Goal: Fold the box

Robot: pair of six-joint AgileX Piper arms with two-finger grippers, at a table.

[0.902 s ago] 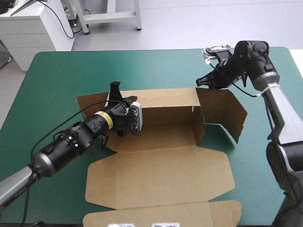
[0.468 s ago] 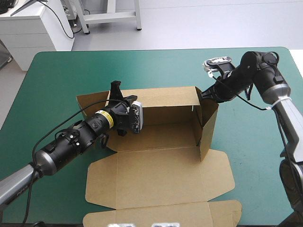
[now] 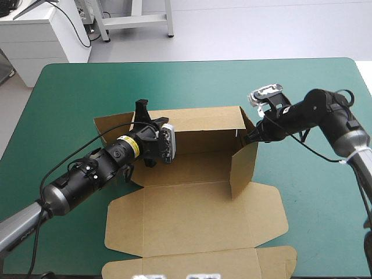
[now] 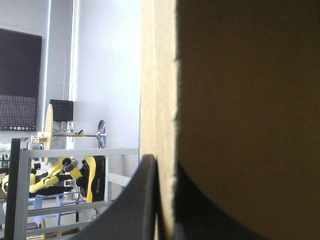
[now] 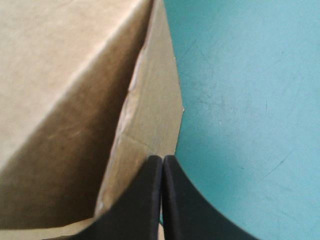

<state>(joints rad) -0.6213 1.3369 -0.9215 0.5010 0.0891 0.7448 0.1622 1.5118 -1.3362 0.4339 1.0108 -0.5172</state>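
High view: the brown box (image 3: pixel 197 165) lies near the middle of the desk (image 3: pixel 75 93), part way set up. Its back wall (image 3: pixel 203 122) stands upright along the far side, and the right end flap (image 3: pixel 244 165) is raised and turned inward across the box's right end. The lid (image 3: pixel 197 215) lies flat on the teal-green cover, reaching toward the desk's near edge. The left tool (image 3: pixel 141 107) comes in over the box's left end and sits at the back wall's top edge, one black finger showing above the board. The right tool (image 3: pixel 251 138) is at the far right corner of the box, its tip against the outer side of the end flap.

Left wrist view: the left tool (image 4: pixel 165 167) is clamped on the box (image 4: pixel 240 75); the sheet's edge runs straight up between the two black fingers (image 4: pixel 142 200), which are all but closed on it.

Right wrist view: the right tool (image 5: pixel 162 160) is closed, its two black fingers (image 5: pixel 145 200) meeting in one point with no board seen between them. That point touches the outside of the box (image 5: pixel 65 75) at the flap's upper edge, just beside the bare teal-green cover (image 5: pixel 240 100).
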